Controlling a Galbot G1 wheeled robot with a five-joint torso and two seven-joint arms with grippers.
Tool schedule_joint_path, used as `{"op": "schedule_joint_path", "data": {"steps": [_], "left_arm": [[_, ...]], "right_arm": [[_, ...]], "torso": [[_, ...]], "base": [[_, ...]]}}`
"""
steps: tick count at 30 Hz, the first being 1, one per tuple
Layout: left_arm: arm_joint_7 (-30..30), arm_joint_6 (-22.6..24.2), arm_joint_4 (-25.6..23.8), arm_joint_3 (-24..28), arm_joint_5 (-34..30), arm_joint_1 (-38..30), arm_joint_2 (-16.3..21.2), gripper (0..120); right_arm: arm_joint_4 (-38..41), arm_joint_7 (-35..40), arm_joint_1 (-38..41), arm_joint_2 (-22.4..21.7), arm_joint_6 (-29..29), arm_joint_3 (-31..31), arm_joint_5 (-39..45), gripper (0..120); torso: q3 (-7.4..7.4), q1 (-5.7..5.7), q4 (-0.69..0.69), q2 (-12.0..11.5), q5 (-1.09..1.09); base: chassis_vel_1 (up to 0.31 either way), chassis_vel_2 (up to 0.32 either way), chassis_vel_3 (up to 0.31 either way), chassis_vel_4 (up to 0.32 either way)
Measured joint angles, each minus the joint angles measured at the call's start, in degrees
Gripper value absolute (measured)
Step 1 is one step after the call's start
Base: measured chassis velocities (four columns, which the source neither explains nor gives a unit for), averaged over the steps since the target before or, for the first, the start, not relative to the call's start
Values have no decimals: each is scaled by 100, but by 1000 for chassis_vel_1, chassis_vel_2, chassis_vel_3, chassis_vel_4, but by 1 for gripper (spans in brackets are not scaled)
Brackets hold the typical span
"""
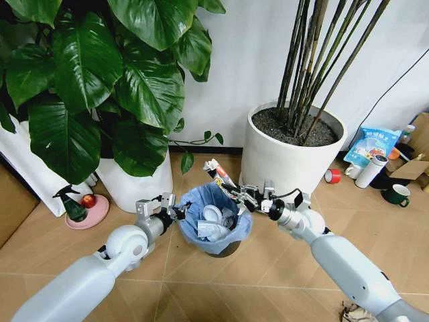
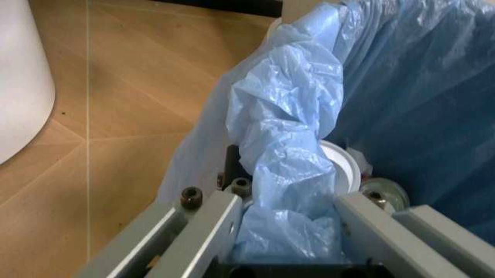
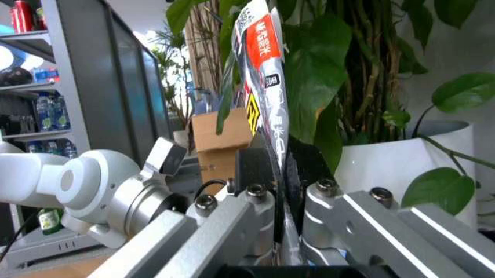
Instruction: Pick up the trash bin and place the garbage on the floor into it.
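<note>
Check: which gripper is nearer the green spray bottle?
Left. The left gripper grips the trash bin rim on the green spray bottle's side; right gripper is across it.

An office corner: big potted plants (image 1: 107, 87), a cardboard box (image 1: 410, 168), mugs (image 1: 397, 194) on chevron floor (image 1: 268, 255).

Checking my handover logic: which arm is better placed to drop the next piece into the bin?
Right: its hand already grips the red-and-white wrapper above the blue-bagged black bin, while the left hand holds the rim.

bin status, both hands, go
Left hand shut on bin rim. Right hand shut on wrapper, over bin. Nothing in the way.
</note>
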Motion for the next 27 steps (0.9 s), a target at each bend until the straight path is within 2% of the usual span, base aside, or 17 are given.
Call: {"op": "schedule_joint_path", "data": {"steps": [11,17,18,20,22,24,26,27], "left_arm": [[-36,6,-12,73,2,-20,-29,1],[-37,9,-34,2,6,32,5,1],[-37,9,-34,2,6,32,5,1],[-37,10,-48,-32,7,61,22,1],[-37,11,-49,-38,7,67,23,1],[-37,12,-57,-50,9,76,24,1],[-37,13,-62,-57,9,76,24,1],[-37,13,-64,-58,9,77,24,1]], "right_arm": [[-448,-3,394,364,10,-509,-162,0],[-469,7,408,296,-3,-533,-231,19],[-469,7,408,296,-3,-533,-231,19],[-429,22,397,244,-14,-533,-230,31],[-421,24,392,237,-16,-533,-230,34],[-403,28,375,231,-21,-533,-229,45],[-397,29,370,227,-25,-534,-228,49],[-390,31,366,226,-26,-533,-227,55]], "torso": [[0,0,2,0,0],[0,0,-1,1,0],[0,0,-1,1,0],[0,0,0,1,0],[0,0,-1,1,0],[0,0,0,1,0],[0,0,0,1,0],[0,-1,0,1,0]], "base": [[0,0,0,0],[0,0,0,0],[0,0,0,0],[0,0,0,0],[0,0,0,0],[0,0,0,0],[0,0,0,0],[0,0,0,0]]}}
